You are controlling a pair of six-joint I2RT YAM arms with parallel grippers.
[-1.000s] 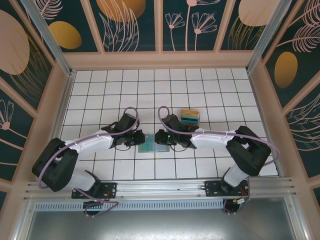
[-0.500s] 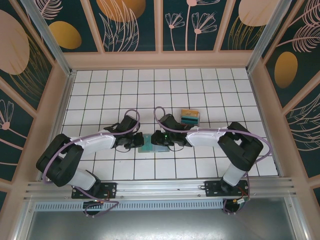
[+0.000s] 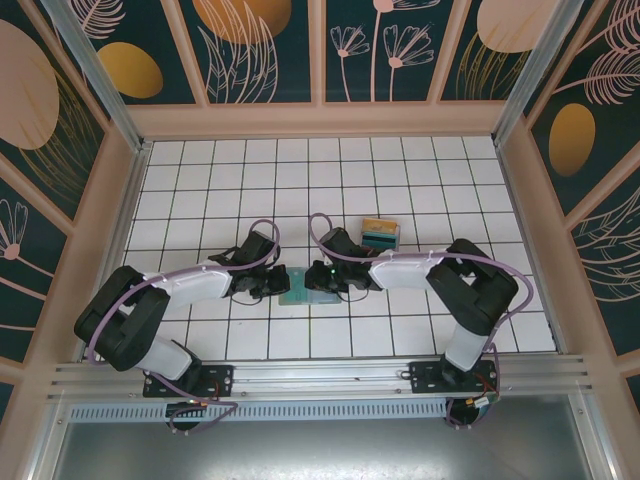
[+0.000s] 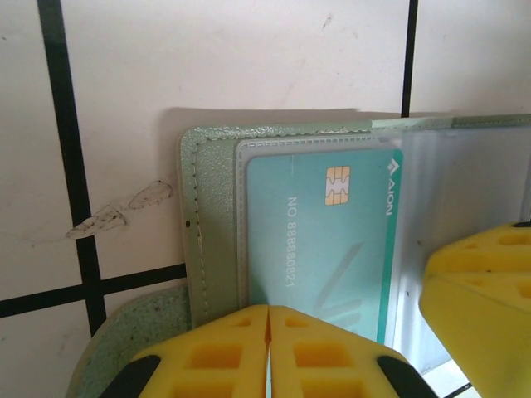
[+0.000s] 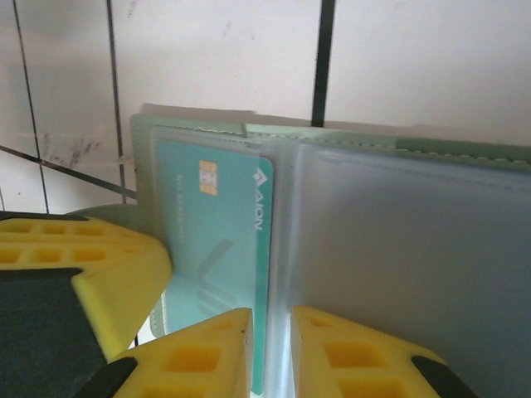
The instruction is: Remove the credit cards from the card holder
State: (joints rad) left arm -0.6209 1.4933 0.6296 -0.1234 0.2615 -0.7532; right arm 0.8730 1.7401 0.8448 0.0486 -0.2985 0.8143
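Left wrist: stitched card holder [image 4: 211, 232], flat teal card [image 4: 315, 240].

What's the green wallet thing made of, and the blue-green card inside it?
The card holder looks like soft fake leather, maybe real: its green edge is grainy with a stitched seam. Its pockets seem clear, slightly cloudy plastic, since the card shows through. The teal card looks like smooth hard plastic with a metal chip.

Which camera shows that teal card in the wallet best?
The left wrist view: the teal card faces it, chip and number readable. The right wrist view shows the card narrower and slanted; the top view, a tiny teal patch.
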